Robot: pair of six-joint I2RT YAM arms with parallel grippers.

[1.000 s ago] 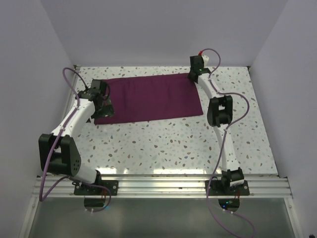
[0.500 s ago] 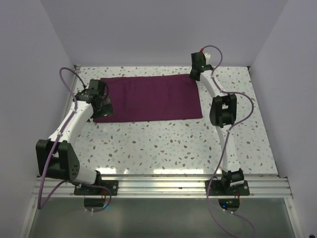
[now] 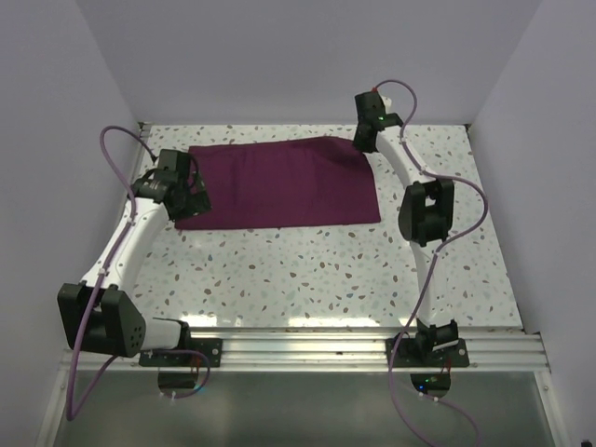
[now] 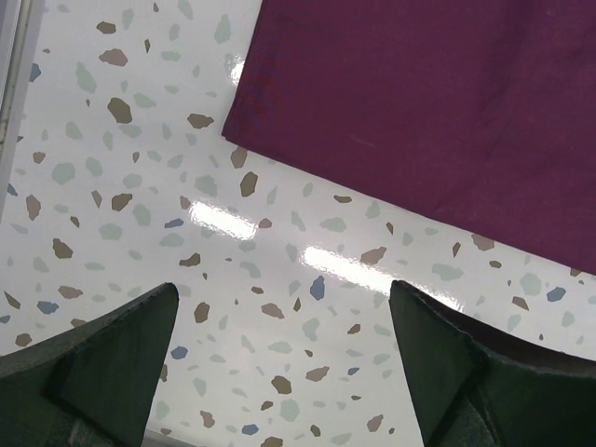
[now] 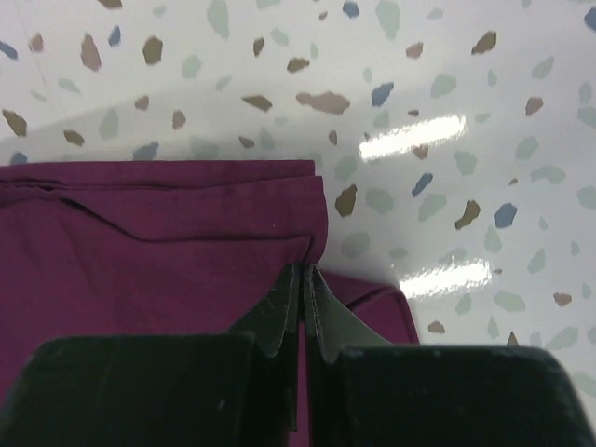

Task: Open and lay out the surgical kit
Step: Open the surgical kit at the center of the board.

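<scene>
The dark magenta-purple cloth wrap (image 3: 279, 183) lies folded flat at the back of the table. My right gripper (image 3: 361, 142) is shut on a top flap at the wrap's far right corner (image 5: 186, 251), which is lifted a little off the layer below. My left gripper (image 3: 191, 197) is open and empty over bare table just off the wrap's near left corner (image 4: 279, 112); its fingertips (image 4: 121, 335) frame only tabletop. The steel tray and the silver instruments are hidden.
The speckled white table (image 3: 307, 270) is enclosed by lilac walls at the left, back and right. A metal rail (image 3: 307, 345) with both arm bases runs along the near edge. Purple cables loop off both arms.
My right gripper has risen a little with the wrap's far right corner, and the cloth edge there now bulges up. My left arm has swung slightly left and toward the near edge.
</scene>
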